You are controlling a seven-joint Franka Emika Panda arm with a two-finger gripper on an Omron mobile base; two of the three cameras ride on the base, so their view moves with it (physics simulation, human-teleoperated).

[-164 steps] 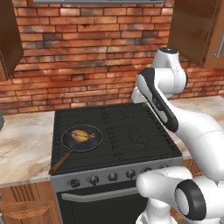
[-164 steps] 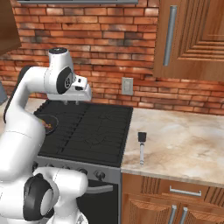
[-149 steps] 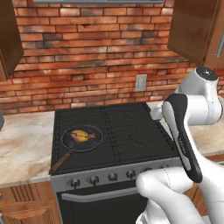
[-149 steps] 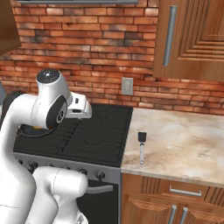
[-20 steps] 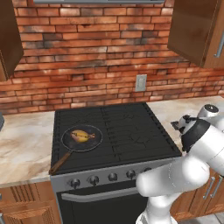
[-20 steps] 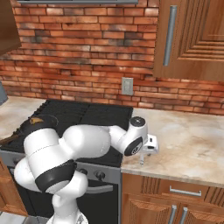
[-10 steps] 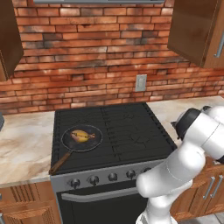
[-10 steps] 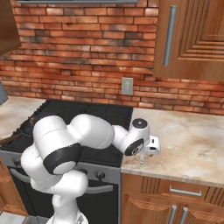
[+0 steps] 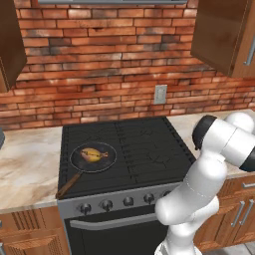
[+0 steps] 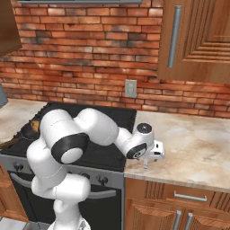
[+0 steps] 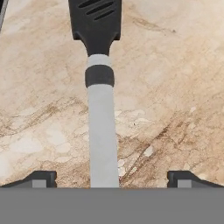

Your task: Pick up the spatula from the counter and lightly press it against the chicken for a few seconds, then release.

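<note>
Presently the gripper [image 11: 112,178] hangs low over the spatula [image 11: 101,109], jaws spread to their widest; one fingertip [image 11: 41,178] stands on each side of the handle, neither touching it, and nothing is held. Over the last seconds the arm has swung from above the stove [image 9: 124,144] to the counter [image 11: 175,87] on its right, and within the last second the hand has settled squarely over the tool; we judge the approach finished and the grasp next, with lift, carry and press all outstanding.

The handle is a straight, smooth, pale grey bar with a dark collar; it widens into a flat, black, slotted blade, apparently plastic. It lies flat on beige, veined, polished stone; a slim round handle may roll as the jaws close.

Further off, the chicken [image 9: 93,154], golden and lumpy, sits in a round dark pan [image 9: 84,162] on the black grated stove, well apart from the spatula; rough red brick wall [image 9: 99,60] stands behind.
</note>
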